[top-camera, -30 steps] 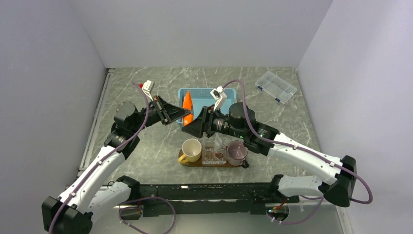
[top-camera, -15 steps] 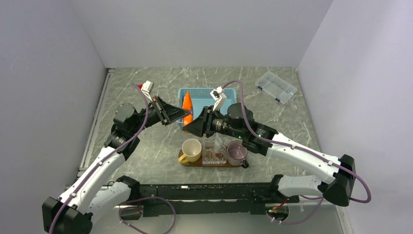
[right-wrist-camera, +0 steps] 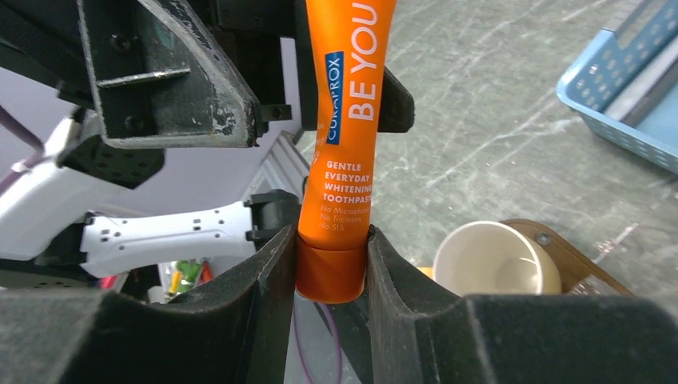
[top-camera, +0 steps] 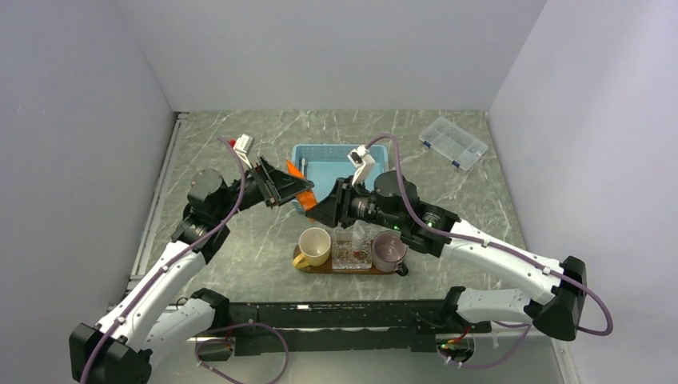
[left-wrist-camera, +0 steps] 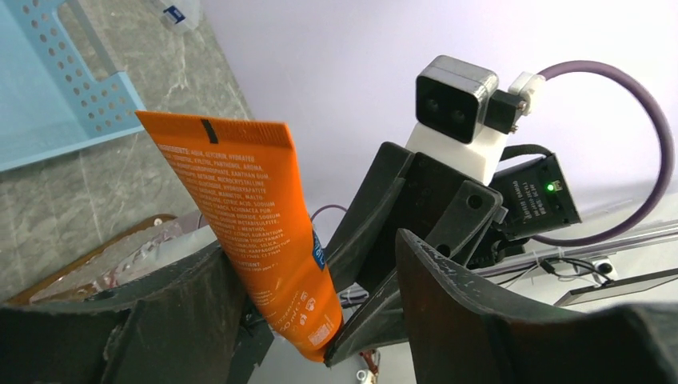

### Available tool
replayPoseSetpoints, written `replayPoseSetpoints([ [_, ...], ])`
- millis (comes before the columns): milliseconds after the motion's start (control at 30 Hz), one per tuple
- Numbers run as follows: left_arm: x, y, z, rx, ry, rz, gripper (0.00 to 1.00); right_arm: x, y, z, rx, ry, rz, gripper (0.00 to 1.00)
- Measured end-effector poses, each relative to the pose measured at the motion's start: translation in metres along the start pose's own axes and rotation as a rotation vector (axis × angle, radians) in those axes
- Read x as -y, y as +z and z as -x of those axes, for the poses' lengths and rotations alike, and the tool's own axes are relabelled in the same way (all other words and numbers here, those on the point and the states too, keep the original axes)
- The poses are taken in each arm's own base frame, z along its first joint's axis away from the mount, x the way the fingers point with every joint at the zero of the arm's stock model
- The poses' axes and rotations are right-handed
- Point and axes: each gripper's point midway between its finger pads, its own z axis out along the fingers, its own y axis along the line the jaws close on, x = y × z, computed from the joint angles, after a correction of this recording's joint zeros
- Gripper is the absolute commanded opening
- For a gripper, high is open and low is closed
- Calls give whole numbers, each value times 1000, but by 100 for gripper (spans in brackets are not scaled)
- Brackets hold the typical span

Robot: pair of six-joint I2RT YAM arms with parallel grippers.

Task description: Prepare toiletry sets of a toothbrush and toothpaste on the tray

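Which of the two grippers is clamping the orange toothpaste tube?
The right gripper: its fingers press both sides of the toothpaste tube's cap end. The left gripper's jaws stand wide apart around the tube.

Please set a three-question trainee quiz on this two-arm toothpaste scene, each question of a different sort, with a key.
1. True or false: the right gripper is shut on the orange toothpaste.
2. The basket is: A blue, B red, C green.
3. Fill in: the jaws of the left gripper stand ____ (open or shut).
Key: 1 true; 2 A; 3 open.
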Motion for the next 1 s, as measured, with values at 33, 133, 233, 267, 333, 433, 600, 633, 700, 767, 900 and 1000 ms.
replayPoseSetpoints([
  [33,-2,0,-1,-6,1,6,72,2,-1,-1,-3,-10,-10,6],
  [133,-8,-1,-5,-25,7,36,73,13,-6,-6,-23,-46,-55,4],
  [233,-12,-3,-8,-43,14,65,73,22,-9,-10,-42,-81,-90,0],
  [267,-14,-3,-8,-47,18,72,73,24,-11,-11,-47,-92,-98,0],
  [333,-16,-3,-9,-52,23,80,73,26,-14,-13,-54,-110,-108,0],
  [433,-19,-2,-11,-62,20,89,73,29,-18,-15,-65,-134,-116,0],
  [600,-24,1,-12,-84,17,100,73,36,-24,-16,-81,-185,-146,0],
  [633,-25,2,-12,-87,18,103,73,37,-26,-16,-80,-197,-150,0],
  [700,-24,2,-12,-94,20,105,73,37,-31,-14,-78,-220,-156,0],
  [767,-23,3,-11,-98,24,104,73,36,-36,-11,-73,-241,-157,0],
  [900,-23,5,-10,-109,31,103,73,33,-42,-6,-64,-286,-150,0],
  [1000,-26,6,-13,-124,22,110,73,32,-45,-2,-67,-332,-150,0],
])
